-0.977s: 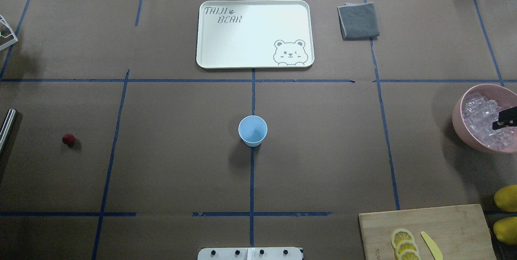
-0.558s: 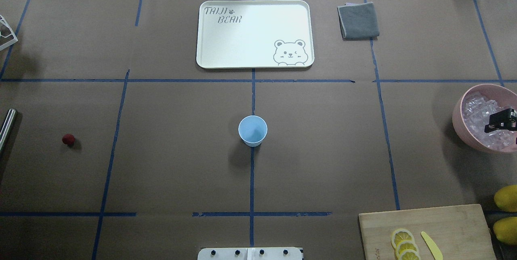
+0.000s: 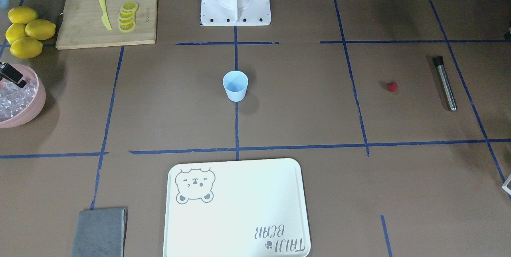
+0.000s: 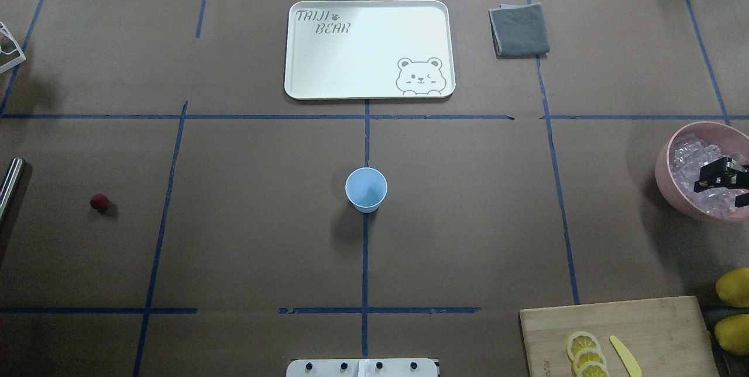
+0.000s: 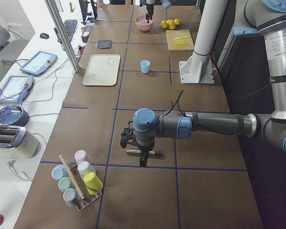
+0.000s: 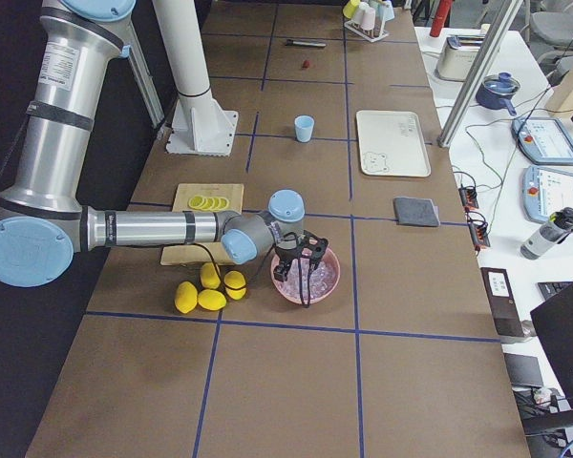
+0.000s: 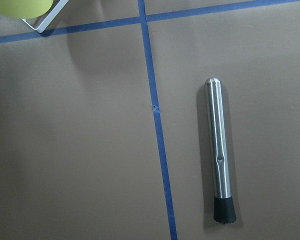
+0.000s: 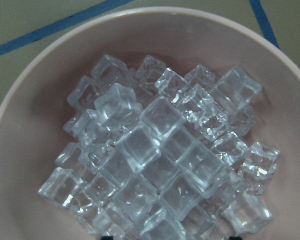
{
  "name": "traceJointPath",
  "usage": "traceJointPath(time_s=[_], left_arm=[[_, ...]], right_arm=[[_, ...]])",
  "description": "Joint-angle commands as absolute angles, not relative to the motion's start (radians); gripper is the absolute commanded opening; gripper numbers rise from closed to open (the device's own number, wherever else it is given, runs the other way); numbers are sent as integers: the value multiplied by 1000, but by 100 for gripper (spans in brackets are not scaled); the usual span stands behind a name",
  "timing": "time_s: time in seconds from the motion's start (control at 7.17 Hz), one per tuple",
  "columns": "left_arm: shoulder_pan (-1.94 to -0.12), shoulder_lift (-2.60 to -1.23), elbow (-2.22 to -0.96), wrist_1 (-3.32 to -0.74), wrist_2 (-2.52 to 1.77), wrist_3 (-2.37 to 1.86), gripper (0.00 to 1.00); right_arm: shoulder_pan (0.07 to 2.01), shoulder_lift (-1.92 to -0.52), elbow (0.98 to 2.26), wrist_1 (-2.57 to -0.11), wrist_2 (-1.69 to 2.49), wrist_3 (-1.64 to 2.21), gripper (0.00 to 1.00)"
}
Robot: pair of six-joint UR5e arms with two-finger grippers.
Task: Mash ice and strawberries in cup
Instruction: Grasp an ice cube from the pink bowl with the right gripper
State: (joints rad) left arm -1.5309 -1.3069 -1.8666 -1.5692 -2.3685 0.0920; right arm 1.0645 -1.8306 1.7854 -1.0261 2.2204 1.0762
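The pale blue cup (image 4: 366, 188) stands upright and empty at the table's middle. The red strawberry (image 4: 99, 202) lies alone on the paper far left. The ice (image 8: 160, 160) fills the pink bowl (image 4: 661, 172) at the right edge. My right gripper (image 4: 725, 187) hangs over the ice with its jaws apart and empty; in the right wrist view only the fingertips show at the bottom edge. My left gripper (image 5: 142, 161) shows only in the exterior left view, above a steel muddler (image 7: 219, 150); it is wide open and empty.
A white bear tray (image 4: 368, 49) and a grey cloth (image 4: 519, 29) lie at the far side. A cutting board (image 4: 643, 324) with lemon slices and a yellow knife sits near right, whole lemons (image 4: 734, 286) beside it. A cup rack (image 5: 78, 183) stands far left.
My right gripper has moved further over the pink bowl toward its middle. The cup, strawberry and muddler have not moved.
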Motion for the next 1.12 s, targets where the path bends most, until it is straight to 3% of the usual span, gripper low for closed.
traceJointPath(time_s=[0.0,0.42,0.56,0.98], left_arm=[[-1531,-1305,-1870,-1569,-2368,92,100],[-1532,-1301,-1887,-1569,-2368,92,100],[-1532,-1295,-1888,-1569,-2368,92,100],[-1532,-1283,-1905,-1569,-2368,92,100]], right_arm=[[1063,-1825,1778,-1026,2212,1077,81],[1063,-1810,1755,-1026,2212,1077,74],[1063,-1810,1759,-1025,2212,1080,65],[1065,-1810,1767,-1023,2217,1115,22]])
